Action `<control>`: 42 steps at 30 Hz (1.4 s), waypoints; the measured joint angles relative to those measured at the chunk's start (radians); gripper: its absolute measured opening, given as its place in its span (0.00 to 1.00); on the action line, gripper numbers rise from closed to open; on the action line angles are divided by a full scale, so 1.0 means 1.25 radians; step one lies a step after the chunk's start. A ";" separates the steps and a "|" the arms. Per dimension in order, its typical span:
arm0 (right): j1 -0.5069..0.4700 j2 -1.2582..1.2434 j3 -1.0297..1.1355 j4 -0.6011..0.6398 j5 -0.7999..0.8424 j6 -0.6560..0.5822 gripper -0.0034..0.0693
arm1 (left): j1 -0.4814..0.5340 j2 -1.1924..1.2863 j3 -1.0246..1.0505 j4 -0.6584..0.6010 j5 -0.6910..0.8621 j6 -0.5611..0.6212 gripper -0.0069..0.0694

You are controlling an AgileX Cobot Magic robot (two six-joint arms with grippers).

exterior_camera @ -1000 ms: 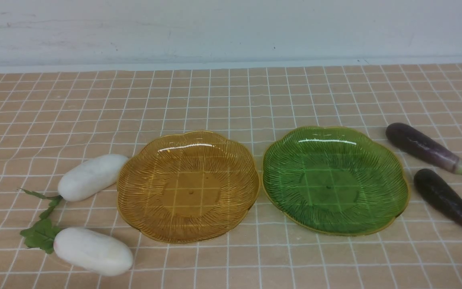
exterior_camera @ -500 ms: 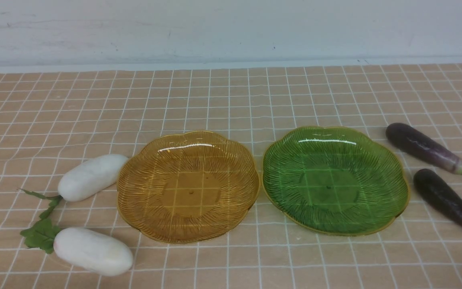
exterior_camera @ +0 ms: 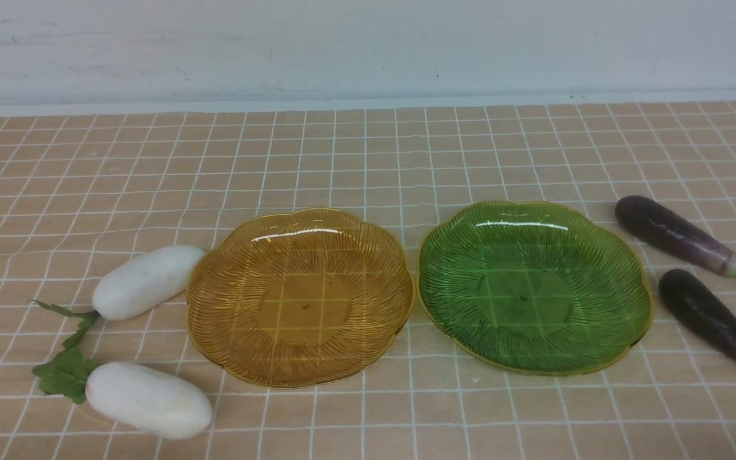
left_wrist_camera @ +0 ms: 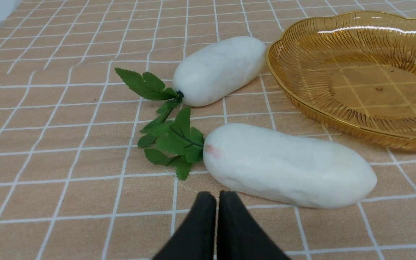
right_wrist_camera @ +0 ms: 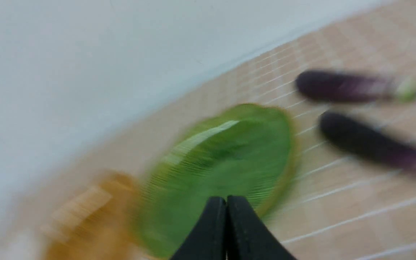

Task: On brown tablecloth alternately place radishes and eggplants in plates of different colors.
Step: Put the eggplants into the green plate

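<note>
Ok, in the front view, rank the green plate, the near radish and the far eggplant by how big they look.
1. The green plate, clearly largest.
2. The near radish and the far eggplant, unranked: the eggplant looks slightly longer and the radish thicker, but the radish lies closer to the camera.

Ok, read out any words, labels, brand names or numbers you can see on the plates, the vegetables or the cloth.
No readable text anywhere in these views.
On the amber plate and green plate: only moulded ribs, no lettering.
On the near radish: a faint pink smudge, not writing.
On the far radish, far eggplant and near eggplant: no labels.
On the brown tablecloth: only a white grid.
</note>
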 joint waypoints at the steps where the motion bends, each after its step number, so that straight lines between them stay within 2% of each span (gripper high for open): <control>1: 0.000 0.000 0.000 0.049 -0.008 0.034 0.04 | 0.000 0.000 0.000 0.000 0.000 0.000 0.09; 2: 0.000 0.000 0.000 0.106 -0.017 0.053 0.04 | 0.000 0.000 0.000 0.000 0.000 0.000 0.09; 5: 0.000 0.000 0.000 0.167 -0.026 0.058 0.04 | 0.000 0.000 0.000 0.000 0.000 0.000 0.09; 8: 0.000 0.000 -0.026 0.183 -0.027 -0.065 0.04 | 0.000 0.000 0.000 0.000 0.000 0.000 0.09; 13: 0.000 0.070 -0.280 0.119 -0.013 -0.292 0.04 | 0.000 0.000 0.000 0.000 0.000 0.000 0.09; 17: 0.000 0.221 -0.451 0.018 0.157 -0.342 0.04 | 0.000 0.000 0.000 0.000 0.000 0.000 0.09; 21: 0.000 0.457 -0.560 -0.142 0.454 -0.277 0.04 | 0.000 0.000 0.000 0.000 0.000 0.000 0.09; 25: 0.000 0.661 -0.590 -0.306 0.585 -0.164 0.04 | 0.000 0.000 0.000 0.000 0.000 0.000 0.09; 30: 0.000 0.857 -0.639 -0.470 0.593 -0.060 0.04 | -0.001 0.000 0.000 0.000 0.000 0.000 0.09; 35: 0.000 0.968 -0.673 -0.561 0.560 -0.012 0.07 | -0.001 0.000 0.000 0.000 0.000 0.000 0.09; 39: 0.001 1.102 -0.711 -0.592 0.493 -0.039 0.24 | -0.001 0.000 0.000 0.002 -0.001 0.002 0.09; 40: 0.001 1.113 -0.713 -0.594 0.490 -0.041 0.25 | -0.001 0.000 0.000 0.002 -0.001 0.002 0.09; 42: 0.001 1.183 -0.730 -0.618 0.455 -0.057 0.41 | -0.001 0.000 0.000 -0.003 -0.010 -0.004 0.09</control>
